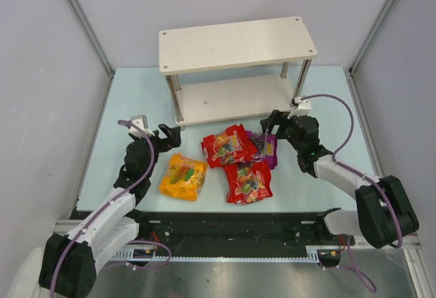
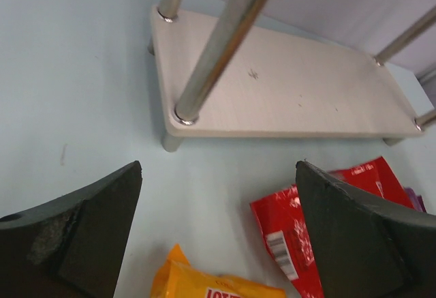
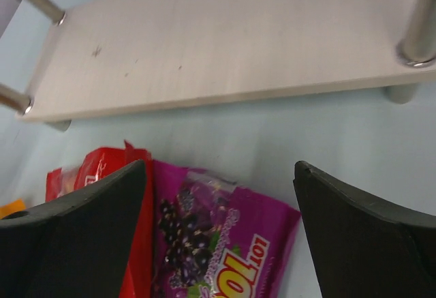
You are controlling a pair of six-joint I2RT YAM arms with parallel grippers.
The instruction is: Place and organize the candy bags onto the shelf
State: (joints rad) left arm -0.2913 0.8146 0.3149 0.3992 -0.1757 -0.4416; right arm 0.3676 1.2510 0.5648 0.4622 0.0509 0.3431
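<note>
Rack: the two-tier rack of pale whitish wood boards and metal posts [image 1: 238,42] stands at the far edge of the pale blue-green bench [image 1: 129,100], about midway along it.

Pouches: all four lie on the bench surface between the rack and the near edge. The orange-yellow glossy plastic pouch [image 1: 182,176] lies alone, toward the near left corner; the first red glossy plastic pouch [image 1: 228,144] lies closest to the rack and overlaps the left side of the purple glossy plastic pouch [image 1: 267,149]; the second red glossy plastic pouch [image 1: 248,181] lies on the near side of both (contact with the first red one appears likely).

Left black two-finger gripper [image 2: 218,175]: fingers spread wide, nothing between them; positioned just beyond the orange-yellow pouch, facing the rack's lower board.

Right black two-finger gripper [image 3: 219,167]: fingers likewise spread, gripping nothing; positioned over the far end of the purple pouch; not touching it.
</note>
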